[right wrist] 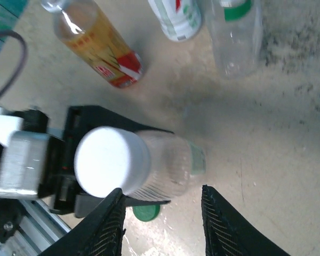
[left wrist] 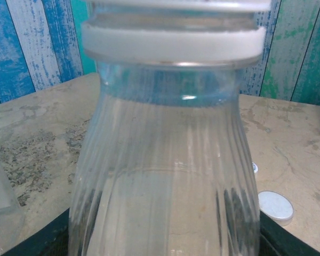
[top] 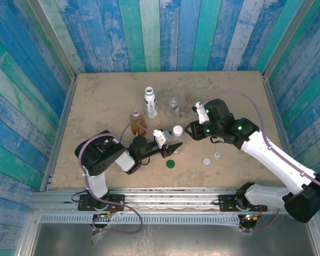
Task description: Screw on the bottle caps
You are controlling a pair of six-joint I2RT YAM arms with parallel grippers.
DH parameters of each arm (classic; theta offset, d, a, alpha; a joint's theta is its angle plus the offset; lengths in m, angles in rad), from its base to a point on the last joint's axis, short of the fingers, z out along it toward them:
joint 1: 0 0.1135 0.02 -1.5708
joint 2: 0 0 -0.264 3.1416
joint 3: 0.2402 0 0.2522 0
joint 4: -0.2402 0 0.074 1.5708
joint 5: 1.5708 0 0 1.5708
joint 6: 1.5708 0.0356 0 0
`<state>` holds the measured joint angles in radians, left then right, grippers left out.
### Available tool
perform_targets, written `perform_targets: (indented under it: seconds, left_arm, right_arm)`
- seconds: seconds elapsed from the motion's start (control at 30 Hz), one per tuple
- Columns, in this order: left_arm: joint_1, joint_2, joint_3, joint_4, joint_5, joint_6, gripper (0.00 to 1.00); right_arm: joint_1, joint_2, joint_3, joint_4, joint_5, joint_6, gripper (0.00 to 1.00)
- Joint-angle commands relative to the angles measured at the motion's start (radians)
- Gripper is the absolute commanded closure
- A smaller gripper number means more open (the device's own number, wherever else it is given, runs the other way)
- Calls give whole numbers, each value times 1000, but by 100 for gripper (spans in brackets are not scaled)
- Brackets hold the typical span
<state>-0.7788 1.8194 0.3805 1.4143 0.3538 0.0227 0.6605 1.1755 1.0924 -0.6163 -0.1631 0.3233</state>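
Observation:
My left gripper (top: 169,145) is shut on the lower body of a small clear ribbed bottle (left wrist: 165,176) that stands upright with a white cap (right wrist: 112,160) on its neck. That cap (top: 177,129) sits level on the white neck ring. Just right of the bottle my right gripper (right wrist: 162,224) hangs open, with its fingers (right wrist: 104,229) apart from the cap. A dark green cap (top: 170,164) lies on the table by the left fingers. Two white caps (top: 207,161) lie further right. Behind stand the amber bottle (top: 138,121), the white-labelled bottle (top: 150,102) and another clear bottle (top: 174,106).
The sandy tabletop (top: 106,101) is walled by blue-green planks at the back and sides. The three standing bottles form a row just behind the held one. A metal rail (top: 165,200) runs along the near edge.

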Motion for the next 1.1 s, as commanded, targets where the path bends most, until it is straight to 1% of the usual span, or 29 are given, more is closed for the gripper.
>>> perform_targets:
  seconds: [0.0, 0.07, 0.13, 0.2, 0.27, 0.43, 0.53, 0.67, 0.8, 1.07]
  left_arm:
    - [-1, -36, -9, -42, 44, 0, 41]
    - [-2, -27, -9, -35, 47, -4, 41]
    - [-2, -21, -10, -30, 48, -9, 41]
    - [-3, -18, -9, -29, 48, -11, 41]
    - [-2, -13, -8, -31, 48, -12, 41]
    - [-1, -14, -12, -37, 45, -11, 41]
    - [-2, -19, -13, -48, 43, -7, 41]
    - [-2, -25, -14, -55, 40, 0, 41]
    - [-2, -23, -16, -50, 40, 2, 41]
    - [-1, -28, -16, -61, 40, 3, 40]
  right_arm:
    - [-1, -9, 22, 32, -52, -33, 58]
    - [-2, 9, 19, 66, -109, -32, 58]
    - [-1, 41, 29, 61, -142, -41, 59]
    - [-1, 70, 39, 36, -141, -54, 64]
    - [-2, 89, 29, 39, -131, -59, 67]
    - [-11, 112, 17, 29, -102, -67, 78]
    - [-14, 110, 2, 26, -105, -66, 81]
    - [-14, 113, -26, 25, -135, -81, 81]
    - [-13, 127, -65, 20, -110, -77, 86]
    - [-12, 120, -144, 2, -115, -75, 90]
